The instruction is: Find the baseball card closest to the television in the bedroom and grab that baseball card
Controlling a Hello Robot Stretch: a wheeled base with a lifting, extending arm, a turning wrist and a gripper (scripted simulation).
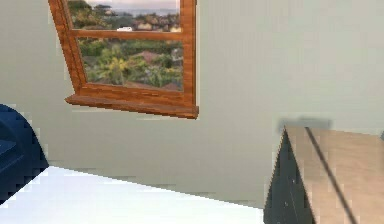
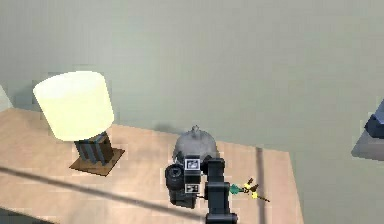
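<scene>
1. The reaching step is judged in hand: the end effector (image 2: 176, 188) is seen low at centre, before the wooden surface (image 2: 130, 190), near a grey domed thing (image 2: 196, 145).
2. Whether anything is held cannot be told.
3. A small yellow-green thing (image 2: 246, 188), lower right of centre, cannot be confirmed as the baseball card.
4. Next, the card needs identifying before any grasp.

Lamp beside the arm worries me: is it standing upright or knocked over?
Upright: the lamp stands on its square base on the wooden tabletop, with its shade level on top.
</scene>
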